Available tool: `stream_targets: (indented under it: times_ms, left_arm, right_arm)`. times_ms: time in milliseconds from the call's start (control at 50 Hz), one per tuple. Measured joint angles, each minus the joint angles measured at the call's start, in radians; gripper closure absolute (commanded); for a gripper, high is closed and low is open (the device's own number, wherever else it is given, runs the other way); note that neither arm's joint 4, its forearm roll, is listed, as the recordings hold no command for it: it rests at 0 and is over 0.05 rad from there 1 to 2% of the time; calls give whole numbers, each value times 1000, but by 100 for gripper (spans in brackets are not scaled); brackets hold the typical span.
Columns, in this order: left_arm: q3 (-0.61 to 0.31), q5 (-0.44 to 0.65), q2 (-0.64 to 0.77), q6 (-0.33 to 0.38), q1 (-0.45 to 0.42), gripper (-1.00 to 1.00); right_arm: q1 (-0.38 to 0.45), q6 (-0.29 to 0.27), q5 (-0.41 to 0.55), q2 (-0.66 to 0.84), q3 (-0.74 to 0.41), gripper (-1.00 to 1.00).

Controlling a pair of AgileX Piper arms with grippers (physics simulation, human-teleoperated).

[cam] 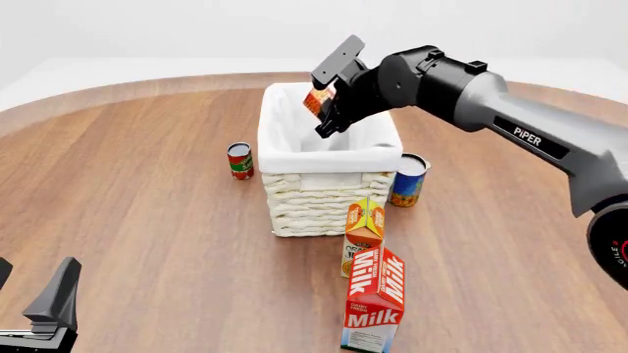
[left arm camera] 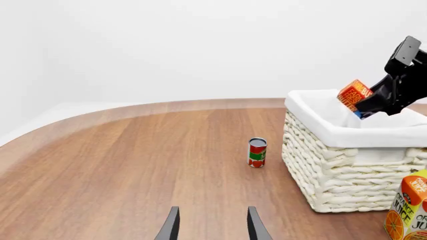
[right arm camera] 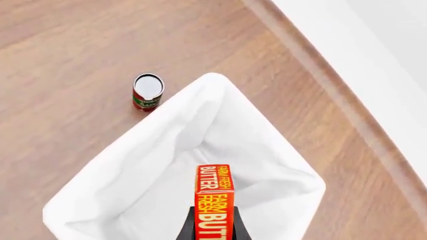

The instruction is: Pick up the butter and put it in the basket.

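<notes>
With the right pincer point(cam: 324, 110) clamped on the butter point(cam: 317, 99) above the basket point(cam: 294, 158) opening, I judge only the drop remains: lower a touch, then part the fingers, while my left pincer point(left arm camera: 212, 225) idles agape over the desk point(cam: 147, 220).

"BUTTER" butter point(right arm camera: 214, 205) ("Milk" carton point(cam: 374, 299))

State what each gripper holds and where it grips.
The right gripper clamps the butter at one end, over the basket. The left gripper holds nothing.
</notes>
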Motion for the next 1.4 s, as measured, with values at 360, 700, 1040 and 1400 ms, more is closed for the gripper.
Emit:
stream_targets:
  times_ms: [360, 700, 1040, 1400]
  left_arm:
    - [0, 0, 0, 0, 0, -100]
    - [0, 0, 0, 0, 0, -100]
    - [0, 0, 0, 0, 0, -100]
    - [0, 0, 0, 0, 0, -100]
  right_arm:
    - [-5, -2, -9, 41, -25, 100]
    - [-9, -4, -16, 65, -38, 100]
    - [-10, -9, -21, 84, -48, 100]
    - [-13, -9, -22, 85, -63, -100]
